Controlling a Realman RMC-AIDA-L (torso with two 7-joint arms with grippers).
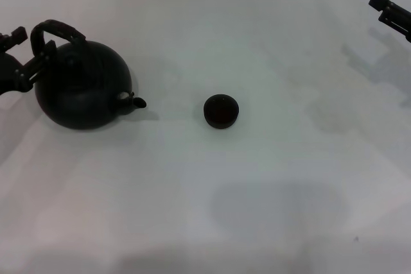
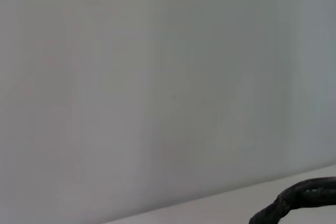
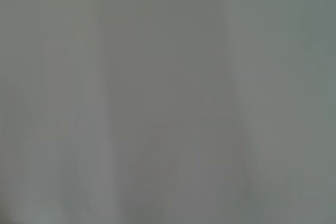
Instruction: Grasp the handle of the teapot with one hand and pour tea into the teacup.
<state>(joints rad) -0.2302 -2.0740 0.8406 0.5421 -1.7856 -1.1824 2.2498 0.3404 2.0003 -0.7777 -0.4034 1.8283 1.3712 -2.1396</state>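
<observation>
Left gripper [image 1: 29,62] is running off the head view's left edge; finger state unreadable against the handle [image 1: 56,32]. Right gripper [image 1: 392,9] is being cropped at the right edge. Right wrist view is showing only blank grey.

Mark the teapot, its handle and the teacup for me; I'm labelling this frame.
teapot [image 1: 80,94]: head view, on the round body.
handle [image 1: 58,27]: head view, on the top of the arch.
teacup [image 1: 221,110]: head view, on its dark inside.

Mostly blank pale surface w/ dark curved handle [image 2: 302,199] poking in at one corner.
</observation>
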